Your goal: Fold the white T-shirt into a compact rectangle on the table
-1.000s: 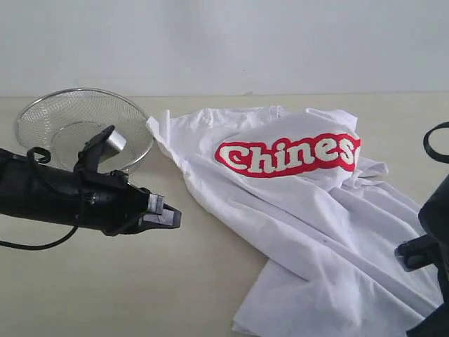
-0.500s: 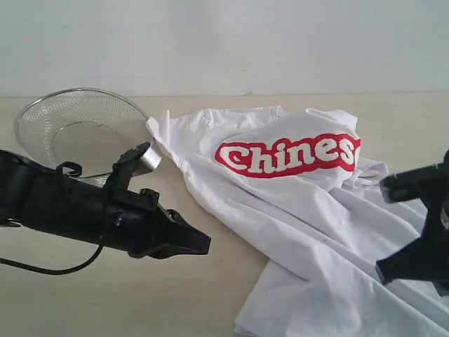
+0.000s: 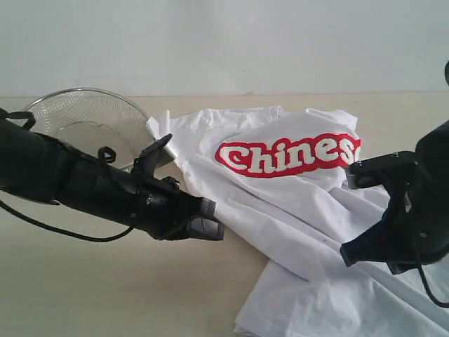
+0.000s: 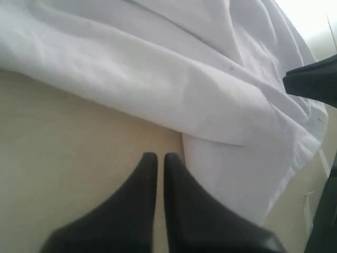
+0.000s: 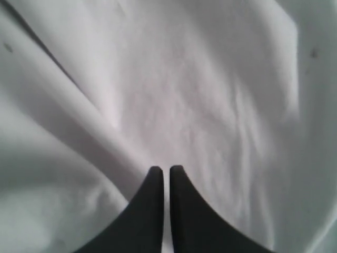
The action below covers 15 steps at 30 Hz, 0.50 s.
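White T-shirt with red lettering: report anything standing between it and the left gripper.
Nothing visible. The shut left gripper points at the white cotton T-shirt over the beige tabletop; the silver mesh basket sits aside.

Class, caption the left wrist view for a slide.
Shut left claw above the table, tips near an edge of the white T-shirt.

White T-shirt (image 3: 295, 232) with white lettering (image 3: 287, 156) on a wavy red band. Pale beige surface (image 3: 105, 288). Silver wire-mesh basket (image 3: 77, 116). Black left claw (image 3: 210, 229), black right claw (image 3: 349, 254). Plain greyish-white wall (image 3: 224, 42).
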{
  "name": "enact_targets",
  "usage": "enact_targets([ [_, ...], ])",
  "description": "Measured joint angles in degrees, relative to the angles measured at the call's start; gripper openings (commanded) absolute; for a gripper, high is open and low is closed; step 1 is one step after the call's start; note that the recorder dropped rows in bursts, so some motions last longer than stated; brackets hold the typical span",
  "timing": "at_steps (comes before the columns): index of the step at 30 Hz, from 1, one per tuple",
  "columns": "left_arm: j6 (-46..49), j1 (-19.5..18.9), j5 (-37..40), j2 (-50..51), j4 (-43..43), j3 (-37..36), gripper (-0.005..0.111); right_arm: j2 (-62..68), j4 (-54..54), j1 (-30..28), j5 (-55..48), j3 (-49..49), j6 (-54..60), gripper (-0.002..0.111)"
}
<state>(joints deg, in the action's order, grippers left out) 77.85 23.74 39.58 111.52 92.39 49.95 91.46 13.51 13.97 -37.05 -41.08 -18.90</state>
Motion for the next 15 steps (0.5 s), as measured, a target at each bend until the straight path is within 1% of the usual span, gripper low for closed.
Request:
enact_targets([
  [4, -2.71, 0.00, 0.00, 2.84, -1.65, 2.20, 0.004, 1.19, 0.00, 0.00, 2.27, 0.00, 0.51, 0.000],
  [10, -3.24, 0.00, 1.68, 6.62, -2.03, 5.35, 0.004, 1.98, 0.00, 0.00, 3.86, 0.00, 1.71, 0.000],
  [12, -3.24, 0.00, 2.59, 7.29, -2.23, 6.06, 0.004, 1.98, -0.92, 0.00, 5.12, 0.00, 5.41, 0.000],
  [15, -3.36, 0.00, 2.96, 7.18, -3.00, 6.58, 0.004, 1.98, -5.59, 0.00, 6.82, 0.00, 13.21, 0.000],
])
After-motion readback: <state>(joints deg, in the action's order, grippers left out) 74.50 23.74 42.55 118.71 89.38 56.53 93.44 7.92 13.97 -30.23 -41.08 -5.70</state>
